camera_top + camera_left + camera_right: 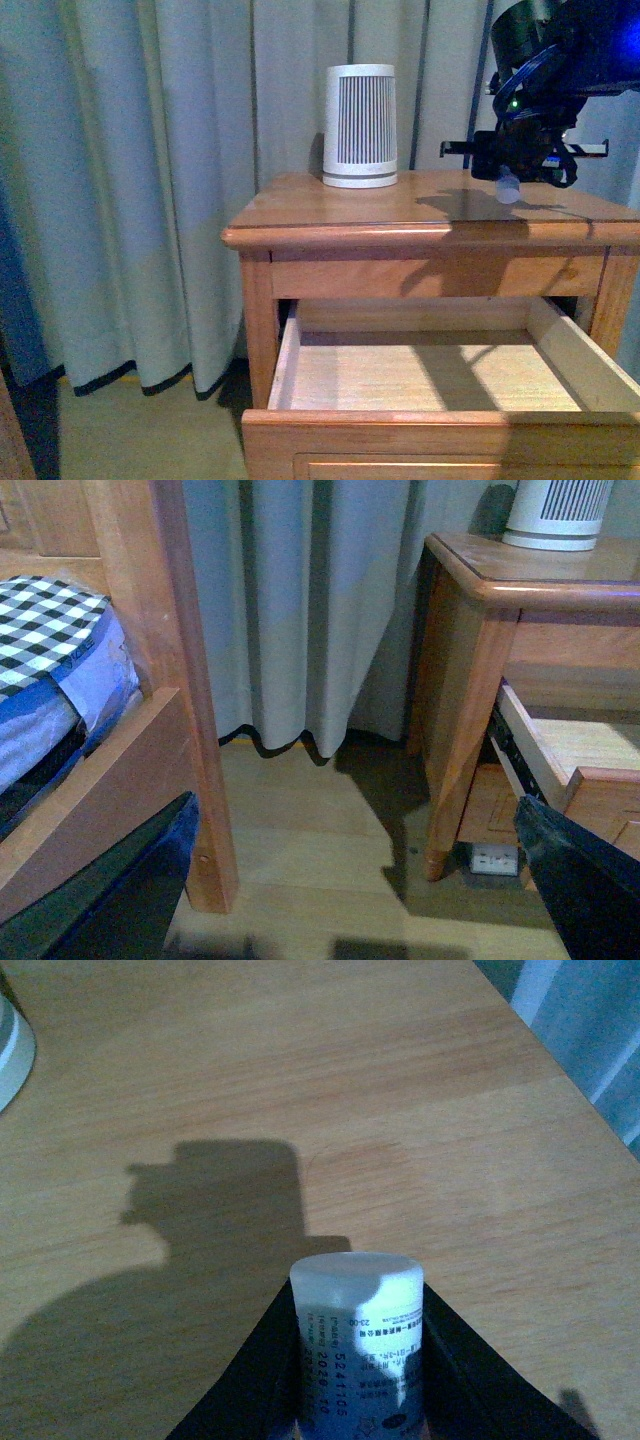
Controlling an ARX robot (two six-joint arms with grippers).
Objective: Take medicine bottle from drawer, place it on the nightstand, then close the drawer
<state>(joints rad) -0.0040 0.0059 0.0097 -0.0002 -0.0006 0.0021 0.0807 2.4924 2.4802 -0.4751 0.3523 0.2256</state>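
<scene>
My right gripper [512, 180] is shut on the small whitish medicine bottle [508, 187], held just above the right part of the nightstand [330, 215] top. In the right wrist view the bottle [357, 1345] sits between the two dark fingers, its printed label facing the camera, over the wooden top [300, 1080]. The upper drawer [430, 375] is pulled out, and its pale wood inside shows nothing in it. My left gripper [370, 880] is open and at about the height of the nightstand [470, 680] top; it is not in the front view.
A large white ribbed cylinder [359, 125] stands at the back of the nightstand top. Grey curtains [150, 180] hang behind. In the left wrist view a wooden bed frame [150, 680] with checked bedding stands to one side, and a wall socket [494, 859] sits low behind the nightstand.
</scene>
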